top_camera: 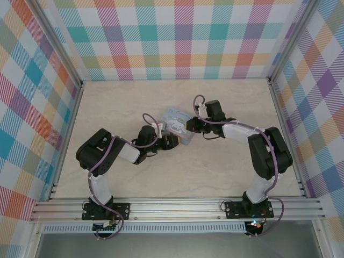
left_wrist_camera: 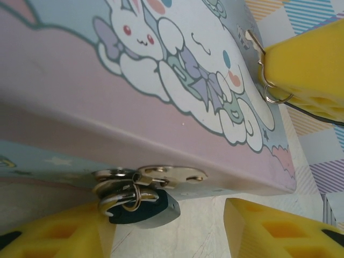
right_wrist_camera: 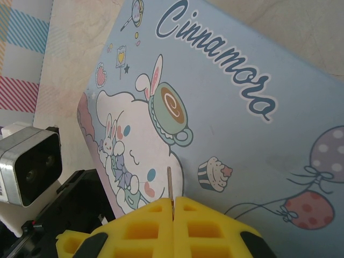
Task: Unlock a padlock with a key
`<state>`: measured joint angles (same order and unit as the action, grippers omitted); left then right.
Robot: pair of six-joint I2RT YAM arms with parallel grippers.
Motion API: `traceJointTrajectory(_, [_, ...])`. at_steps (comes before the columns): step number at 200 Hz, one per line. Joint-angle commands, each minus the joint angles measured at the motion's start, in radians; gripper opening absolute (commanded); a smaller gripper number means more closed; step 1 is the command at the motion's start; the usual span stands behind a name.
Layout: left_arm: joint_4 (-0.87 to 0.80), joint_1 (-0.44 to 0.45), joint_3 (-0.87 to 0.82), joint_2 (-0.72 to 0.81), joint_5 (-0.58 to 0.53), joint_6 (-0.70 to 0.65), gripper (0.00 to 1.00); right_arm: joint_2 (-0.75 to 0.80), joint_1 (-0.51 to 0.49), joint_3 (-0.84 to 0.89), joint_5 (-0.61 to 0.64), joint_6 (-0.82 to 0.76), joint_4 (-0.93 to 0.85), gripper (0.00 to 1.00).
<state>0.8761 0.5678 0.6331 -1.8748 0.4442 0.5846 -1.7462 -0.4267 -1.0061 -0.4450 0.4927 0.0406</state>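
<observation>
At the bottom of the left wrist view the left tool (left_wrist_camera: 166, 234) has its yellow pads apart, clamped on nothing I can see. The padlock (left_wrist_camera: 145, 209) hangs between them, close to the left-hand pad, above the pale surface (left_wrist_camera: 201, 217). Its shackle passes through the shiny hasp (left_wrist_camera: 172, 174) on the front edge of the tin (left_wrist_camera: 80, 97). Further off, at the upper right, the right tool (right_wrist_camera: 173, 210) is pinched together on the key (right_wrist_camera: 170, 185), and much of its length pokes out, as does its ring.

Risks, as I judge them:
- The padlock hangs loose and may swing away if a pad nudges it
- The thin key may twist in the soft pads

The keyhole is hidden, and the left-hand pad covers part of the lock
</observation>
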Motion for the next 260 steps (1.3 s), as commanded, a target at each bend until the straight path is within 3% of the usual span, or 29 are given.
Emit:
traceJointTrajectory(1, [0.083,0.010,-0.025,0.045,0.018,0.012,0.55,-0.016,-0.004,0.035,0.020,-0.002,-0.087,0.04])
traceJointTrajectory(141, [0.147,0.026,-0.030,0.020,-0.024,0.084,0.46,-0.012,-0.004,0.046,0.017,0.002,-0.076,0.04])
traceJointTrajectory(260, [0.290,0.041,-0.047,-0.058,-0.133,0.248,0.48,-0.015,-0.004,0.041,0.017,0.003,-0.078,0.04])
